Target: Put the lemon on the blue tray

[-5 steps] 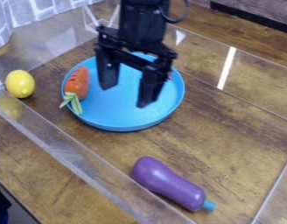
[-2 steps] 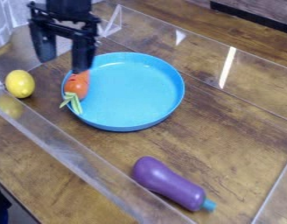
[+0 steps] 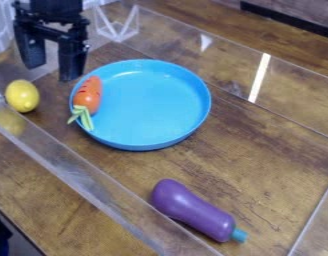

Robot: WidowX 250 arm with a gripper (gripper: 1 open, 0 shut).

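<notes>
Camera view, looking down across a wooden table (image 3: 260, 150) with clear plastic walls around the work area: the gripper (image 3: 52, 58) hangs at the upper left, pointing straight down, its two dark fingers (image 3: 72, 62) spread wide with nothing between them. It has slid leftward from where it was a moment ago, off the dish and over toward the table's left side. The lemon (image 3: 21, 96) sits on the wood at the far left, below and a little left of the fingers in the picture, apart from them and untouched. It is near the blue tray (image 3: 160, 110) but not on it, with bare wood between the two. The carrot (image 3: 84, 99), orange with green leaves at its lower end, lies against the tray's left rim, partly over the edge. The tray's flat inside holds nothing else. An eggplant (image 3: 194, 210), purple with a small teal stem end, lies on its side toward the front of the table, well apart from the tray and the lemon. A bright streak of glare runs down the clear plastic wall to the right of the tray.
</notes>
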